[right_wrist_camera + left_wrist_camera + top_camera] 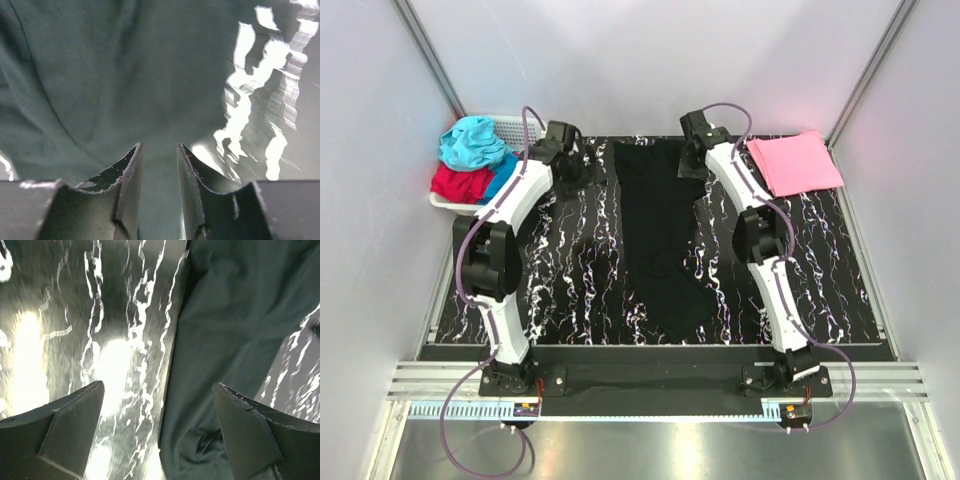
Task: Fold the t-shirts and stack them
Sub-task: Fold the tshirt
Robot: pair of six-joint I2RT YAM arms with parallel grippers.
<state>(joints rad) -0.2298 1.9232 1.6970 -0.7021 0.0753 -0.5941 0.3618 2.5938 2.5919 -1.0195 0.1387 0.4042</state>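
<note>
A black t-shirt (660, 240), folded into a long strip, lies down the middle of the marbled table (820, 260). My left gripper (582, 165) hovers by its far left edge, jaws wide open and holding nothing. In the left wrist view the shirt (230, 340) sits under the right finger, and the gripper (157, 386) straddles its edge. My right gripper (688, 165) is at the shirt's far right corner. Its jaws (159, 146) stand partly open, just above the cloth (110, 65). A folded pink t-shirt (795, 162) lies at the far right.
A white lattice basket (515, 128) at the far left corner holds crumpled teal (470, 142), red (458, 183) and blue (502, 180) t-shirts. Grey walls enclose the table on three sides. Both arm bases sit on the near rail.
</note>
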